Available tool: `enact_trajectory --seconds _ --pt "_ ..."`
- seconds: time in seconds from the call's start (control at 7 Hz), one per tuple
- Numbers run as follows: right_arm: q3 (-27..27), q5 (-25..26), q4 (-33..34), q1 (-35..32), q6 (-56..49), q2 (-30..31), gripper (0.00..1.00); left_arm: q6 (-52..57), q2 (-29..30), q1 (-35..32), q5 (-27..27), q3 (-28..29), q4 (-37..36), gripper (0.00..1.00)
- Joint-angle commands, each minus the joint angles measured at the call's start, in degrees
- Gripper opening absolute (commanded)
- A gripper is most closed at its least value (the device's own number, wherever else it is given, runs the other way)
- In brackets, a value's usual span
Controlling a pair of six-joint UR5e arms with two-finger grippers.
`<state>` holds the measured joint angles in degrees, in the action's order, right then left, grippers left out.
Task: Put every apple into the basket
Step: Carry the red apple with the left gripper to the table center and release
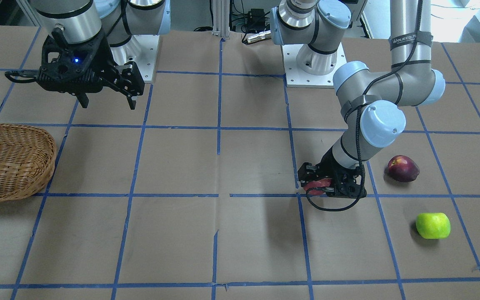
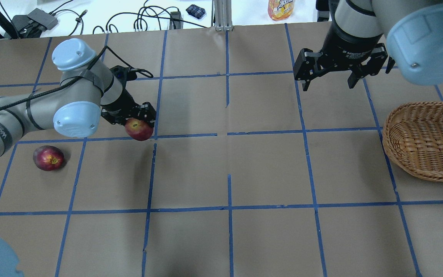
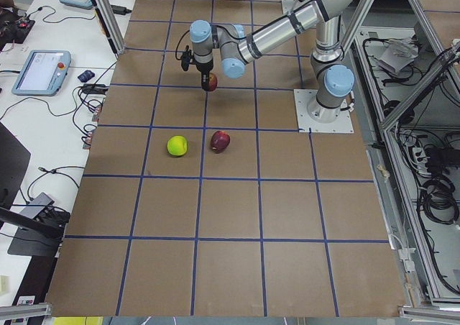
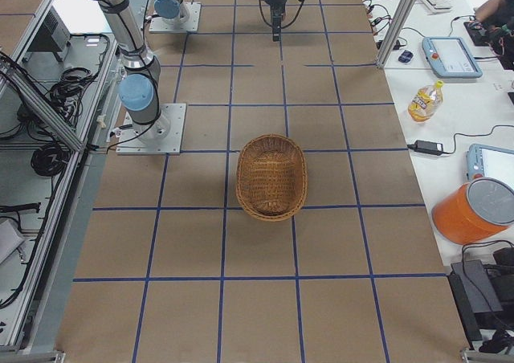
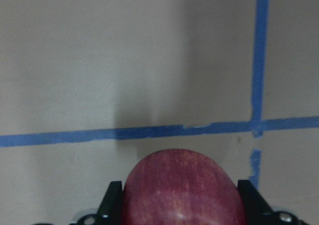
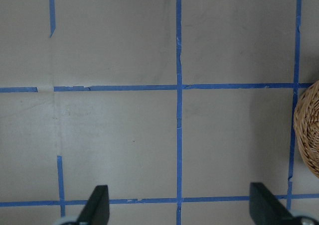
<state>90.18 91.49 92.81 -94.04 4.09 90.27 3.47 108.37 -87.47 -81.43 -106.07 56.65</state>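
**Far from the basket, red apple gripped**

Overhead: the left gripper clamps the red apple, the maroon apple lying farther off. Front view: the right gripper hangs wide, empty, near the basket; the green apple lies farthest.

The table top looks like matt brown paper, crossed by smooth blue tape. At left, a rough woven wicker basket. At right, a glossy maroon apple, a shiny green apple and a smooth red apple. The robot arm is satin grey metal with pale blue plastic caps.
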Motion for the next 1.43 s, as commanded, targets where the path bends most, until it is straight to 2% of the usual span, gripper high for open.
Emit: enact_trajectory --seconds 0.0,0.14,0.29,0.43,0.57,0.71,0.86,1.0,1.14,1.29 --pt "0.00 0.00 0.00 0.00 0.04 0.00 1.00 -15.16 4.98 -13.37 2.51 4.28 -7.79 0.00" --pt "0.00 0.00 0.00 0.00 0.04 0.00 1.00 -21.08 7.54 -16.91 2.16 5.52 -10.57 0.00" --pt "0.00 0.09 0.00 0.00 0.04 0.00 1.00 -21.23 10.09 -17.73 1.72 5.53 -11.29 0.00" --pt "0.00 0.00 0.00 0.00 0.04 0.00 1.00 -22.88 11.68 -18.61 1.63 5.53 -14.08 0.11" --pt "0.08 0.00 0.00 0.00 0.04 0.00 1.00 -25.94 12.48 -19.05 1.02 4.92 -14.81 0.99" --pt "0.08 0.09 0.00 0.00 0.04 0.00 1.00 -26.50 11.70 -18.88 0.84 6.13 -15.33 1.00" --pt "0.08 0.09 0.00 0.00 0.04 0.00 1.00 -26.50 10.21 -17.75 1.10 7.45 -12.64 1.00" --pt "0.17 0.00 0.00 0.00 0.04 0.00 1.00 -25.37 7.41 -12.43 1.01 9.64 -4.26 1.00" --pt "0.43 0.00 0.09 0.00 0.04 0.09 1.00 -13.26 3.38 -4.72 0.75 13.23 8.87 1.00" --pt "0.61 0.09 0.96 -0.18 0.30 0.26 1.00 2.61 0.99 3.62 -3.69 14.57 17.10 1.00"
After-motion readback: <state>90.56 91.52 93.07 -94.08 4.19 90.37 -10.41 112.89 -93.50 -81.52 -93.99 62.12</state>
